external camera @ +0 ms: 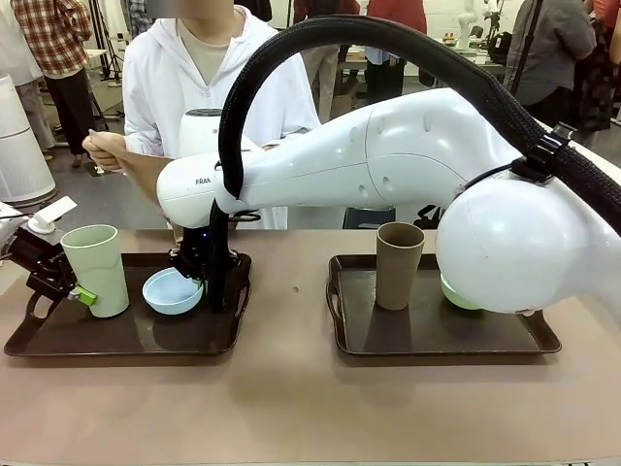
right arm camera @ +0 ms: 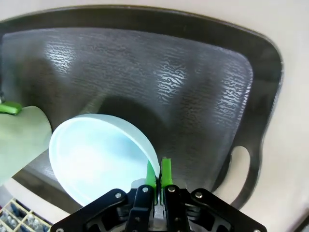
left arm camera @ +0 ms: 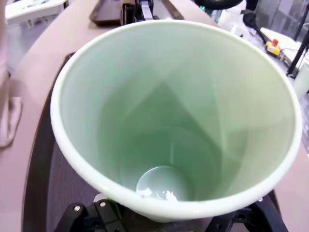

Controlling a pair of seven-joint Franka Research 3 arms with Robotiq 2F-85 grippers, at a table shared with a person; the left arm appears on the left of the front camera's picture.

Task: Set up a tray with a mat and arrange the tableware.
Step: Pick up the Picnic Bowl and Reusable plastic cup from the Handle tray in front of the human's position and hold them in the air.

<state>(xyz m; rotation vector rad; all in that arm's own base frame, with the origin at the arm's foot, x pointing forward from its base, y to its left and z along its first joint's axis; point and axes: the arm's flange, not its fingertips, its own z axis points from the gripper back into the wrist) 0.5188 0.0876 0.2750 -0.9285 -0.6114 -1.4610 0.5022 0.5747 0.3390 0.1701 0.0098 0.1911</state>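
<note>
right arm [external camera: 388,155] reaches across left, right gripper [right arm camera: 158,169] jaws pinched nearly together; left gripper [external camera: 89,293] jaws seemingly clamped wider

My front camera faces the person [external camera: 209,87] across the table [external camera: 291,408]; both wrist cameras sit close over the left tray [right arm camera: 203,77], sharing the pale green cup [left arm camera: 193,96]

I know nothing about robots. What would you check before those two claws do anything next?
1. Grip of left claw on pale green cup: ok, shut.
2. That cup upright: ok.
3. Grip of right claw on rim of light blue bowl: ok, shut.
4. That bowl sitting flat: not ok, tilted.
5. Both brown cup and mint green bowl on right tray: ok.
6. Whether a mat lies in left tray: no.
</note>
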